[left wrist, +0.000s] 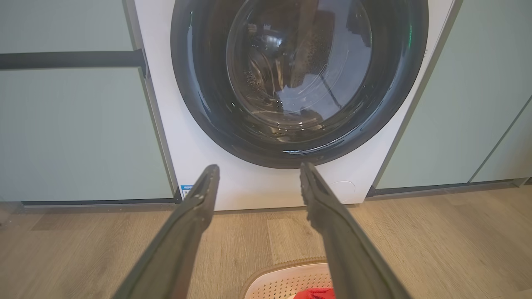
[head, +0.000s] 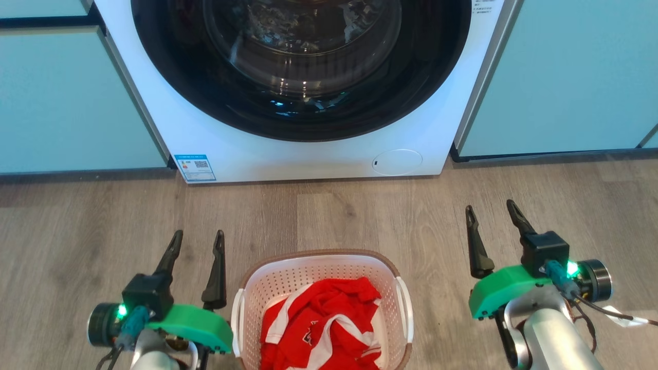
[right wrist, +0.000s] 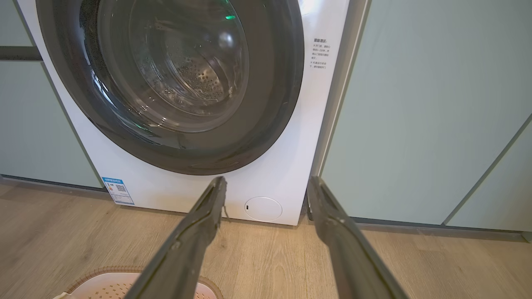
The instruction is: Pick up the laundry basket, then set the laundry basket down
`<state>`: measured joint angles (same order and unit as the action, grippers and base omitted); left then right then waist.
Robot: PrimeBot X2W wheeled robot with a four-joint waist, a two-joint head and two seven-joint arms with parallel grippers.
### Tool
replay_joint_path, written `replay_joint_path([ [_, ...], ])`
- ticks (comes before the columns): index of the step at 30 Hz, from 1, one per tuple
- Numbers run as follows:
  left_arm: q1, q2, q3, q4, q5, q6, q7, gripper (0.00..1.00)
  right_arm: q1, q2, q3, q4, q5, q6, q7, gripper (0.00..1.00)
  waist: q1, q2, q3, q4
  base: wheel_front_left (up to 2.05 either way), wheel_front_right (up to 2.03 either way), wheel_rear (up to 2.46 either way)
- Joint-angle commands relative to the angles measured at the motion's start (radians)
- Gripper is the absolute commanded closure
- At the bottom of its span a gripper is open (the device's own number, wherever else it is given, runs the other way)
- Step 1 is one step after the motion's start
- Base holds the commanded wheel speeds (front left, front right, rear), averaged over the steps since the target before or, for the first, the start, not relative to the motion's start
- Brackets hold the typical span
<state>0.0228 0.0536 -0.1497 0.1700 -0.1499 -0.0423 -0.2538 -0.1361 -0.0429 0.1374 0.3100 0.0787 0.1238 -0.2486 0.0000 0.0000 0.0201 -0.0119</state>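
Note:
The laundry basket (head: 288,277), white perforated plastic with a brown rim, stands on the wooden floor at the bottom middle of the head view, a red and white garment (head: 321,324) inside it. Its far rim also peeks into the left wrist view (left wrist: 286,276) and the right wrist view (right wrist: 104,284). My left gripper (head: 199,240) hangs open just left of the basket, a little apart from its white side handle (head: 237,321). My right gripper (head: 492,213) is open further off to the right. Nothing sits between either pair of fingers.
A white front-loading washer (head: 308,149) with a dark round door (head: 303,67), shut, stands straight ahead. Pale green cabinet fronts (head: 72,103) flank it on both sides. Bare wooden floor (head: 360,210) lies between basket and washer.

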Motion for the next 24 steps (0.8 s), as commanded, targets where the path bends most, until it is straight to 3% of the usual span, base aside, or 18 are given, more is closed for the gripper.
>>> replay_joint_path([
  [1, -0.027, -0.003, 0.031, -0.038, 0.002, 0.005, -0.008, 0.0, -0.042, -0.007, 0.023, -0.025, -0.008, 0.007, -0.013, 0.0, 0.0, 0.0, 0.0, 0.0, 0.0, 0.0, 0.0],
  [17, -0.031, -0.003, 0.028, 0.025, -0.011, 0.01, -0.008, 0.0, -0.05, -0.007, 0.02, -0.009, -0.013, 0.007, -0.013, 0.0, 0.0, 0.0, 0.029, 0.001, 0.0, 0.0, 0.0],
  [24, -0.075, -0.003, 0.014, 0.141, -0.02, 0.01, -0.008, 0.0, -0.095, -0.007, -0.007, 0.114, -0.014, 0.007, -0.01, 0.0, 0.0, 0.0, 0.119, 0.001, 0.0, 0.0, 0.0],
])
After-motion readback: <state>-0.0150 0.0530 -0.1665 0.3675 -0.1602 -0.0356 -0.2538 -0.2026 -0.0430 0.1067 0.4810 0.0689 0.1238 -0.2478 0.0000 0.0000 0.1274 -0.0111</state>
